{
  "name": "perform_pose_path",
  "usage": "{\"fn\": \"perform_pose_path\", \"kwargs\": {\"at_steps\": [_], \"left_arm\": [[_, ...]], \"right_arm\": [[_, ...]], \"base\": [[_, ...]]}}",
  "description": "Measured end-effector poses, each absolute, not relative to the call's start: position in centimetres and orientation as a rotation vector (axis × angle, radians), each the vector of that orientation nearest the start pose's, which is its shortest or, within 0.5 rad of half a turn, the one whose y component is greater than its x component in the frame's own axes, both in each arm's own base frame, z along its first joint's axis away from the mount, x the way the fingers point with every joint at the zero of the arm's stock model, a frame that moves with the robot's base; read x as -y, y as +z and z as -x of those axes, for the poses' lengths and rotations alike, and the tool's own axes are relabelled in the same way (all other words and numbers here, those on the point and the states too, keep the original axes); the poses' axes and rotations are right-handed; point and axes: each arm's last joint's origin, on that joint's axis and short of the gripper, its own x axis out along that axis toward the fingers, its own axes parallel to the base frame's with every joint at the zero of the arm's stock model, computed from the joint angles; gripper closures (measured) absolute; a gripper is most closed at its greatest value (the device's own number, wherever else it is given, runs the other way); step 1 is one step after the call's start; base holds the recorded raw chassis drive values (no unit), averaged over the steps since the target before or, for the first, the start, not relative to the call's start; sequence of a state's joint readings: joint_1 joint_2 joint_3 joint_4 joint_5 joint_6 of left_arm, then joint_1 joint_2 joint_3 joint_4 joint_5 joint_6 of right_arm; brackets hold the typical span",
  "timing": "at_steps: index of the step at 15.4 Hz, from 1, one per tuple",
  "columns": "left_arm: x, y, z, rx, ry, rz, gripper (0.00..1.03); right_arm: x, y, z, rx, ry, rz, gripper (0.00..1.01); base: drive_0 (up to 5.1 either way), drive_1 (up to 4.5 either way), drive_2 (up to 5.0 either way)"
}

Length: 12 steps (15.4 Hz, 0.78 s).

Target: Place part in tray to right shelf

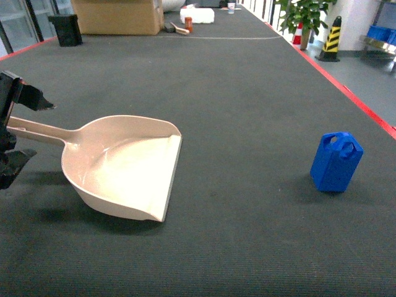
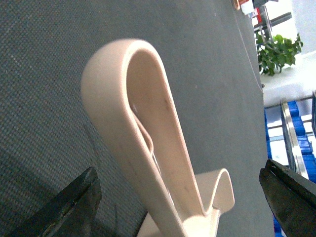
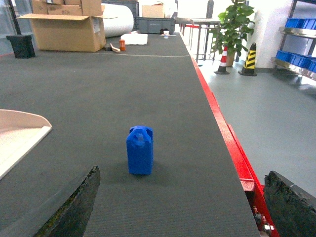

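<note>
On the dark table point(image 1: 235, 93), the part point(image 1: 336, 162) stands upright near the red right edge, well apart from the tray point(image 1: 124, 167). The left gripper point(image 1: 12, 133) is spread wide around the tray's handle point(image 2: 148, 138) — nothing gripped. The right gripper point(image 3: 180, 200), wide open and empty, faces the part; it is best centred between the jaws before closing.

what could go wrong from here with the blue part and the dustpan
The part stands upright, apart from the dustpan, near the table's red edge; a clumsy approach by the open right gripper might tip it or nudge it toward that edge.

The open left gripper straddles the dustpan's handle near its far end; held there, the wide scoop could sag or twist when lifted, and the part might slide off its flat lip.
</note>
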State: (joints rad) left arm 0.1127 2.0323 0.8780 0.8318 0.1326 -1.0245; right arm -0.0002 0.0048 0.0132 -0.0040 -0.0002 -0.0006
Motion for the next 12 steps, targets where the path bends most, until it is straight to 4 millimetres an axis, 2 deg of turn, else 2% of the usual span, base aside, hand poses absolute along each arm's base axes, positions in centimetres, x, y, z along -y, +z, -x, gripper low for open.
{"fn": "perform_pose_path", "kwargs": {"at_steps": [2,3,5,7,9,10,12], "left_arm": [[-4.1,10.2,-39.5,-0.312,0.150,1.081,0.06],[-4.2,9.9,-39.8,-0.311,0.156,1.099,0.14],[-4.3,9.4,-40.5,-0.301,0.144,1.122,0.31],[-4.6,9.0,-41.0,-0.280,0.126,1.160,0.59],[-4.5,9.3,-41.0,-0.252,0.088,1.187,0.80],[-4.2,9.5,-40.7,-0.232,0.065,1.217,0.84],[-3.1,10.2,-39.8,-0.229,-0.004,1.228,0.84]], "right_arm": [[0.0,16.7,-9.7,0.004,0.000,0.001,0.03],[0.0,16.7,-9.7,0.004,0.000,0.001,0.03],[0.0,16.7,-9.7,0.004,0.000,0.001,0.03],[0.0,16.7,-9.7,0.004,0.000,0.001,0.03],[0.0,16.7,-9.7,0.004,0.000,0.001,0.03],[0.0,16.7,-9.7,0.004,0.000,0.001,0.03],[0.0,16.7,-9.7,0.004,0.000,0.001,0.03]], "base": [[0.0,0.00,0.0],[0.0,0.00,0.0],[0.0,0.00,0.0],[0.0,0.00,0.0],[0.0,0.00,0.0],[0.0,0.00,0.0],[0.0,0.00,0.0]]}}
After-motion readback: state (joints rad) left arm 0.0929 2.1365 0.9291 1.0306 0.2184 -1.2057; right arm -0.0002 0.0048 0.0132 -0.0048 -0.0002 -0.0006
